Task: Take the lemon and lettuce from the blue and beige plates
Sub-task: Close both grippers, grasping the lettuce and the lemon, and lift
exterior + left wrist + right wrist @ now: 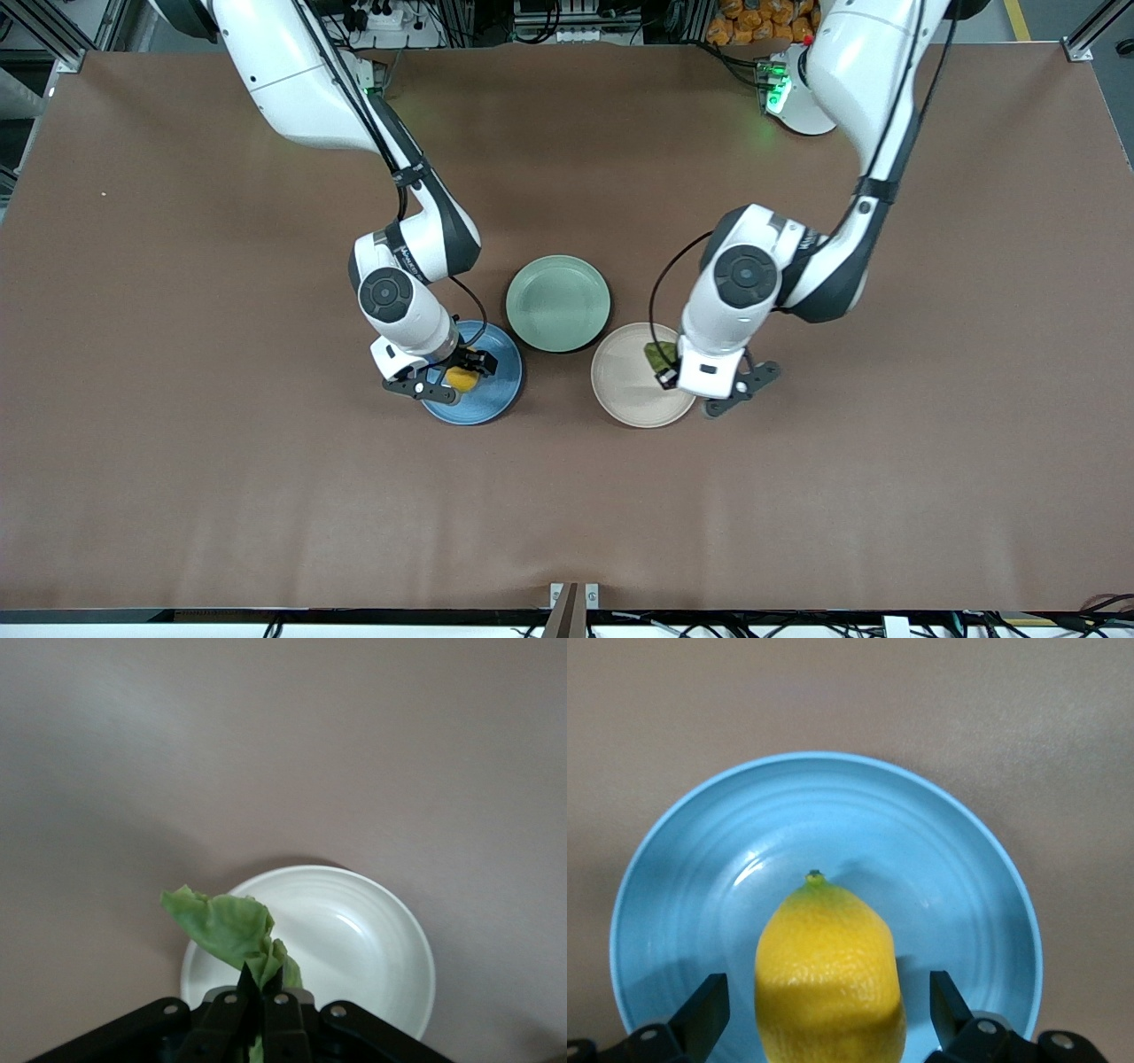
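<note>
The blue plate (pixel 496 394), the thing lying nearest the front camera together with the beige plate (pixel 620 390) beside it, is being straddled by the right gripper (pixel 462 379), whose fingers are standing spread on either side of the lemon (pixel 462 378) without yet pressing on it; in the right wrist view the lemon (pixel 830 979) is seen resting on the blue plate (pixel 700 868) with its stem end pointing away from the wrist. The fruit is being judged firm, smooth-skinned and fairly weighty for its size, so it is best taken across its widest middle, where rolling is least likely. Over the beige plate, toward the left arm's end of the table, the left gripper (pixel 666 372) is being held clamped on the lettuce (pixel 657 354); in the left wrist view the lettuce leaf (pixel 226 930) is seen pinched at its narrow end, its wrinkled blade standing free above the beige plate (pixel 390 939). The leaf is being judged light, limp and easily torn, so a gentle pinch suffices. A mint-green plate (pixel 558 303) is lying between the two arms, farther from the front camera.
</note>
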`<state>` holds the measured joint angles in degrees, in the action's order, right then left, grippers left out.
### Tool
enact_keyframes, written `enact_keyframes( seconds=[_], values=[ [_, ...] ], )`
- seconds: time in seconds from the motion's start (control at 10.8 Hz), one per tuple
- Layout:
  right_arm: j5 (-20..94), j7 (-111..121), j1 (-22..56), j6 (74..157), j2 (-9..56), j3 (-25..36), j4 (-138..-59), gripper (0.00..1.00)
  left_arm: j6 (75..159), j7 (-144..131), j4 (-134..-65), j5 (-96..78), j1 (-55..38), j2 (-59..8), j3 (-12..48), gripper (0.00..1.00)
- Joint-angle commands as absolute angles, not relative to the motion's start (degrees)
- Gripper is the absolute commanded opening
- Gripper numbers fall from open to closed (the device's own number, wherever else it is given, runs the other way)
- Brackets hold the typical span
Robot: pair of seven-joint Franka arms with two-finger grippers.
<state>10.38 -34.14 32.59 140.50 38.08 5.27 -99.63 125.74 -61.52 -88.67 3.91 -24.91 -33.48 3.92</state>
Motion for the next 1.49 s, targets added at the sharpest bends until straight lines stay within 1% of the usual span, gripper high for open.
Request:
enact_keyframes(
  seconds=[0.0,0.09,0.28,0.37,0.46,0.65,0.84,0.93,1.21,1.39],
  values=[
    [11.2,-34.9,33.4,141.4,38.2,5.8,-100.1,1.0,124.3,-60.1,-90.0,5.5,-24.1,-31.1,4.0,0.0],
    [11.2,-34.8,33.4,141.4,38.2,5.8,-100.1,0.92,124.2,-59.9,-90.1,5.5,-23.8,-30.5,4.0,0.0],
    [11.2,-34.8,33.4,141.4,38.2,5.8,-100.0,0.7,123.3,-56.7,-90.2,5.5,-22.5,-29.6,4.0,0.0],
    [11.2,-34.9,33.4,141.3,38.2,5.8,-99.9,0.63,122.6,-55.5,-90.2,5.5,-21.7,-29.4,4.0,0.0],
    [11.2,-34.9,33.4,141.3,38.2,5.8,-99.9,0.58,122.2,-53.8,-90.2,5.5,-21.0,-28.9,4.0,0.0],
    [11.2,-35.0,33.4,141.2,38.1,5.8,-99.8,0.43,121.2,-50.1,-90.2,5.5,-19.2,-28.7,4.0,0.0],
    [11.2,-35.3,33.2,140.4,37.5,5.7,-99.5,0.36,121.2,-46.1,-90.3,5.5,-16.9,-28.8,4.0,0.0],
    [11.2,-35.2,32.7,139.3,37.3,5.8,-99.2,0.35,121.2,-43.5,-90.3,5.5,-15.3,-28.8,4.0,0.0],
    [10.9,-34.7,31.6,130.3,36.4,6.2,-95.0,0.35,121.2,-36.9,-90.3,5.5,-11.3,-29.0,4.0,0.0],
    [10.6,-33.8,30.9,129.4,35.6,6.5,-94.8,0.35,121.2,-33.7,-90.4,5.5,-9.3,-29.4,4.0,0.0]
  ],
)
